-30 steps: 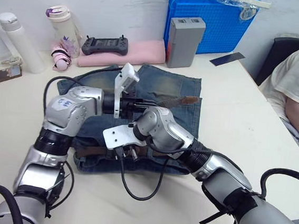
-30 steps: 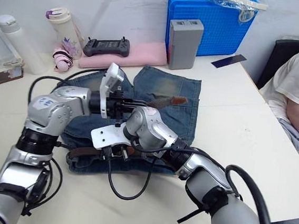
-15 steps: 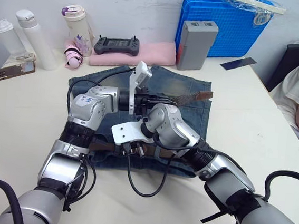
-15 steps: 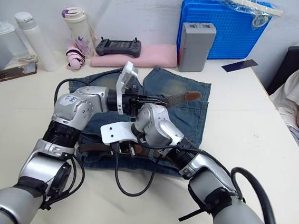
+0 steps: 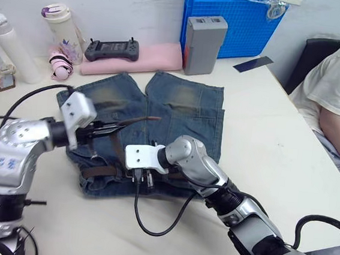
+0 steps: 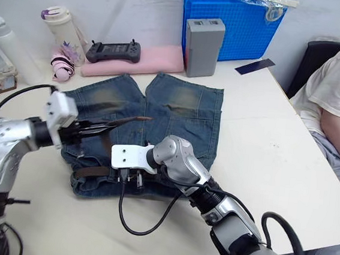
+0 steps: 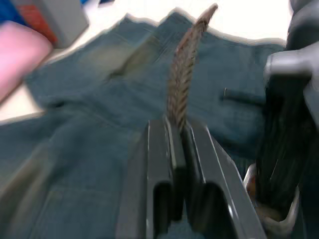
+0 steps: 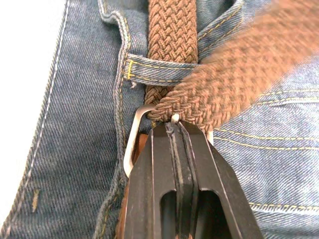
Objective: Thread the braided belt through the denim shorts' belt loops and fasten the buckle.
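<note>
In the left eye view, the denim shorts [image 5: 152,120] lie flat on the table [image 5: 278,132]. The left gripper [image 5: 106,128] pinches the braided belt [image 5: 131,122] and holds its free end above the shorts.

In the left wrist view, the belt stands up from between the closed fingers [image 7: 154,164].

In the right wrist view, the right gripper [image 8: 175,130] is closed at the buckle [image 8: 133,142], just beside a belt loop [image 8: 159,69] with the belt through it.

L gripper [image 7: 178,130] pinching braided belt [image 7: 183,74].
</note>
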{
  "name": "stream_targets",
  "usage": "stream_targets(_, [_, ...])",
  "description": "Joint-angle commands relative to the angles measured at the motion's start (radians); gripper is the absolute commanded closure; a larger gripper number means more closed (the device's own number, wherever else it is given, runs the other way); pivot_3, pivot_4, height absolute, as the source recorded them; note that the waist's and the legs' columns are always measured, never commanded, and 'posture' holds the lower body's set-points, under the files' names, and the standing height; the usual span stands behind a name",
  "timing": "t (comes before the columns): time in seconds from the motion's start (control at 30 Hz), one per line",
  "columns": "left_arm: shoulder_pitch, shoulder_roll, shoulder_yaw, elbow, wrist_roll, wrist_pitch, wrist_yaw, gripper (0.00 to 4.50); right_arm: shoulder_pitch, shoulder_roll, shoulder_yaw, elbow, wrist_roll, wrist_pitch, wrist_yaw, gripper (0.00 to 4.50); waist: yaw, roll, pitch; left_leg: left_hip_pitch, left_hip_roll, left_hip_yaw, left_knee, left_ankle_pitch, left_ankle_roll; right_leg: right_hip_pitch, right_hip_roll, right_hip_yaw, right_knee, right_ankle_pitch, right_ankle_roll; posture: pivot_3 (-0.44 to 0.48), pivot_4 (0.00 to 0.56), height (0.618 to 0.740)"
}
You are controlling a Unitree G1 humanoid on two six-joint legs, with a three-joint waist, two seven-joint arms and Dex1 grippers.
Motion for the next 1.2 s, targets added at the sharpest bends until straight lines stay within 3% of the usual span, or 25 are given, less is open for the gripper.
stream_targets(0.03, [0.044, 0.014, 0.064, -0.080, -0.013, -0.022, 0.048, 4.50, 0.038, -0.024, -0.025, -0.070, 0.024, 0.048, -0.038, 3.83, 0.002, -0.001, 0.003, 0.000, 0.000, 0.000, 0.000, 0.000, 0.000, 0.000, 0.000, 0.000, 0.000, 0.000, 0.000, 0.000, 0.150, 0.709])
stream_targets(0.1, [0.068, 0.014, 0.076, -0.100, -0.021, -0.009, 0.068, 4.50, 0.058, -0.032, -0.063, -0.149, 0.057, 0.064, -0.054, 3.14, 0.006, -0.004, 0.006, -0.001, 0.000, 0.000, 0.000, 0.000, 0.000, 0.000, 0.000, 0.000, -0.001, 0.000, 0.000, 0.000, 0.150, 0.709])
stream_targets(0.3, [0.123, 0.035, 0.105, -0.124, -0.048, 0.011, 0.074, 4.50, 0.166, -0.101, -0.128, -0.405, 0.121, 0.109, -0.102, 0.26, 0.006, -0.006, 0.010, -0.007, 0.000, 0.000, -0.001, -0.002, 0.002, -0.006, 0.000, -0.001, -0.003, 0.000, 0.000, 0.000, 0.150, 0.709])
stream_targets(0.33, [0.125, 0.039, 0.112, -0.123, -0.056, 0.020, 0.076, 4.50, 0.197, -0.130, -0.127, -0.430, 0.110, 0.084, -0.120, 0.05, 0.004, -0.006, 0.010, -0.010, 0.000, 0.000, -0.001, -0.002, 0.002, -0.009, 0.000, 0.000, -0.003, 0.000, 0.000, 0.000, 0.150, 0.709])
stream_targets(0.4, [0.124, 0.047, 0.123, -0.121, -0.074, 0.037, 0.080, 4.50, 0.247, -0.169, -0.126, -0.461, 0.098, 0.040, -0.159, 0.05, 0.001, -0.006, 0.010, -0.018, 0.000, 0.000, 0.001, -0.002, 0.002, -0.017, 0.000, -0.001, -0.001, 0.000, 0.000, 0.000, 0.150, 0.709])
stream_targets(0.57, [0.100, 0.067, 0.136, -0.121, -0.113, 0.080, 0.092, 4.50, 0.316, -0.192, -0.072, -0.479, 0.034, -0.053, -0.286, 0.05, -0.003, -0.007, 0.011, -0.018, 0.001, 0.001, 0.001, -0.001, 0.001, -0.017, 0.001, 0.000, -0.002, 0.000, 0.000, 0.000, 0.150, 0.709])
stream_targets(0.83, [0.072, 0.091, 0.139, -0.112, -0.151, 0.122, 0.104, 4.50, 0.322, -0.175, -0.015, -0.433, -0.078, -0.117, -0.440, 0.05, -0.001, -0.008, 0.011, -0.017, 0.001, 0.000, 0.003, 0.000, 0.000, -0.017, 0.001, -0.001, 0.001, 0.000, -0.001, 0.000, 0.150, 0.709])
stream_targets(1.2, [-0.061, 0.087, 0.119, -0.060, -0.207, 0.200, 0.156, 4.50, 0.325, -0.195, -0.051, -0.497, 0.001, -0.125, -0.391, 0.05, -0.004, -0.009, 0.012, -0.018, 0.001, 0.000, 0.005, 0.000, 0.000, -0.017, 0.001, 0.000, 0.001, 0.000, -0.001, 0.000, 0.150, 0.709])
